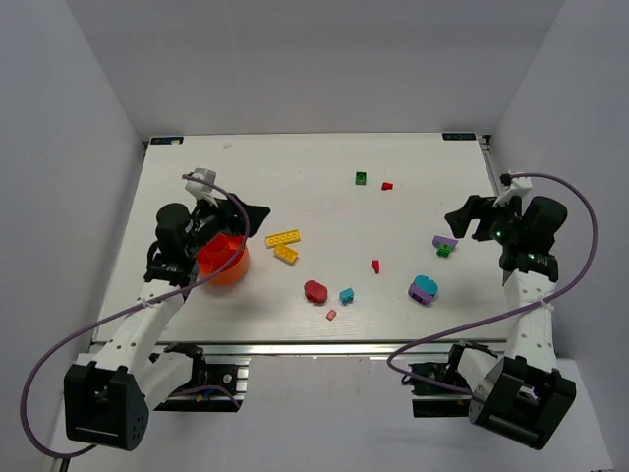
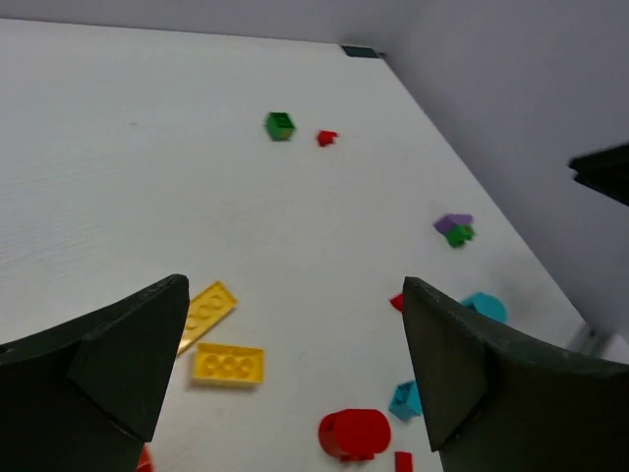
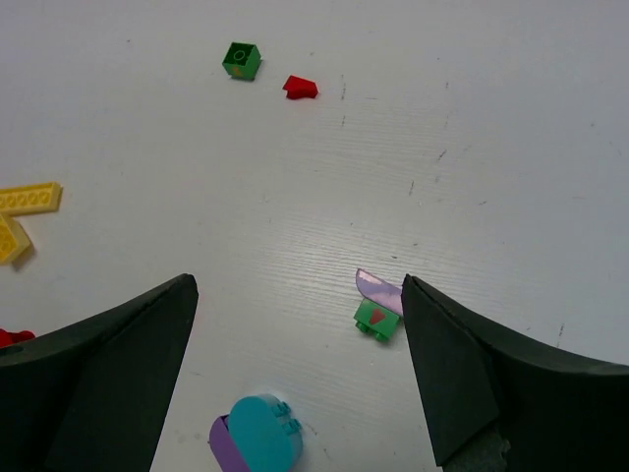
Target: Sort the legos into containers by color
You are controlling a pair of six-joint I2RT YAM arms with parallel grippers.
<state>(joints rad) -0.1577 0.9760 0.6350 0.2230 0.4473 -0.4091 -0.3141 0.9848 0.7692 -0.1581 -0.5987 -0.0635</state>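
**Left gripper** (image 2: pixel 295 290): fingers spread wide, nothing between them, held above the bench (image 1: pixel 295 162).
- Just ahead, by its left finger: yellow bricks (image 2: pixel 228 364), two flat ones at an angle to each other, close and possibly touching.
- Ahead toward its right finger: red rounded piece (image 2: pixel 354 433), with a teal brick (image 2: pixel 405 398) just beside it.
- Back under the wrist (top view): orange bowl (image 1: pixel 234 275). The red bowl (image 1: pixel 218 251) looks tilted in or on it; cannot tell which.

**Right gripper** (image 3: pixel 300 285): also spread and empty.
- Just inside its right finger: green brick (image 3: pixel 376 321) with a purple piece (image 3: pixel 377 289) touching it.
- Closer to the wrist: teal-and-purple rounded piece (image 3: pixel 257 438).
- Far ahead: green cube (image 3: pixel 241 60) and small red brick (image 3: pixel 300 88), near each other but apart.

**Risks (judgement)**
1. The yellow bricks lie low and close together. Closing on one could shove or flick the other, or the fingers could skate over the flat top.
2. The green/purple pair could come up together, so two colours would land in one bowl.
3. Both bowls sit by the left gripper. A right-arm delivery means reaching across, with a chance the arms collide.
4. If the red bowl is perched as it looks, a nudge from the wrist or a dropped brick could tip it.
5. The bricks are tiny, so an off-centre pinch could squirt one across the bench.
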